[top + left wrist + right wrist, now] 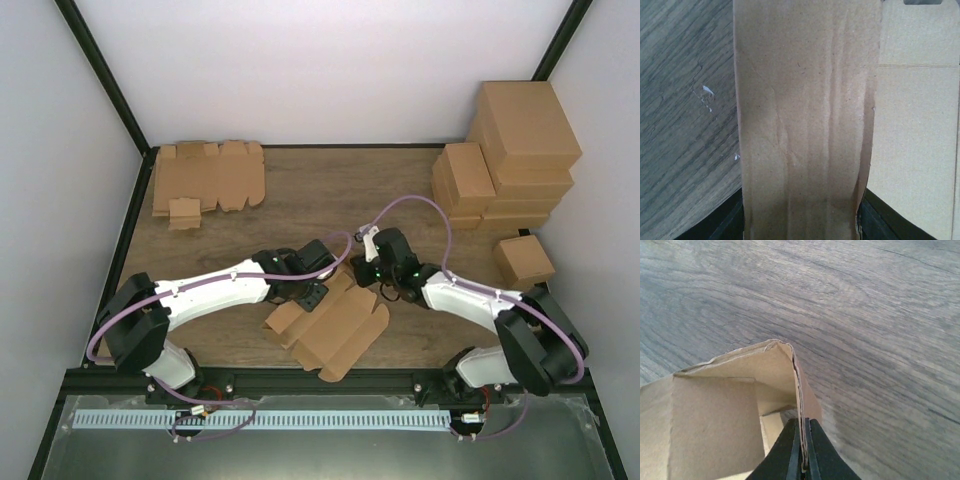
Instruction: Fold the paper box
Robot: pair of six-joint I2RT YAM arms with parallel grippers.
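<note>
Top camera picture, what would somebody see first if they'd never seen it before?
Probably the paper box, mostly unfolded near the front middle of the table, with the left end effector and right end effector meeting over it; the right one pinches a raised flap. Then the stacked brown boxes at back right and the flat cardboard sheets at back left.

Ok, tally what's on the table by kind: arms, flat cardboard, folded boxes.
Robot arms: 2
Flat cardboard: 2, the paper box and a blank far left
Folded boxes: 3 tops showing, more stacked beneath, uncountable
Total: at least 7
</note>
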